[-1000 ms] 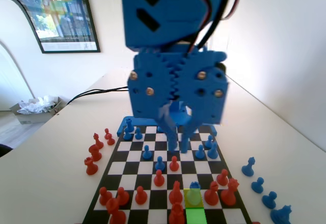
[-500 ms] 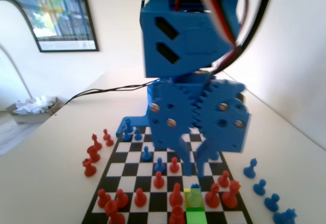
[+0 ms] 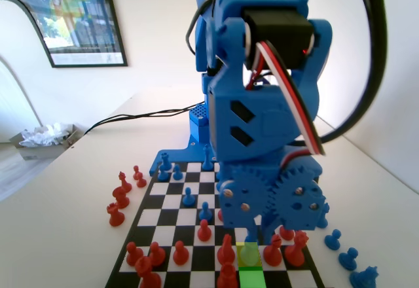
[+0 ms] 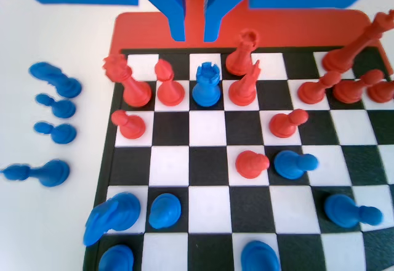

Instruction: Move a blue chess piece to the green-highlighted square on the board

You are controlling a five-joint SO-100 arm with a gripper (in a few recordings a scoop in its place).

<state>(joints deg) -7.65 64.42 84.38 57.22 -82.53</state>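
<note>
White tabletop point(image 3: 72, 190) under checkered board point(image 4: 209, 203); framed poster point(image 3: 72, 16) on wall; claw point(image 4: 194, 28) narrowly parted, empty.

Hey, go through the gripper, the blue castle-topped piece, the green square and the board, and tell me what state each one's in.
Blue two-finger gripper: open by a narrow gap, empty.
Small blue plastic castle-topped chess piece: upright on its square, not gripped.
Green-highlighted square: vacant.
Black-and-white checkered board: flat, pieces standing.

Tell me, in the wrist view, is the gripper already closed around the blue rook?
No, the gripper hangs above the blue rook with its jaws slightly apart, and a strip of board shows between their tips and the rook's top.
</note>
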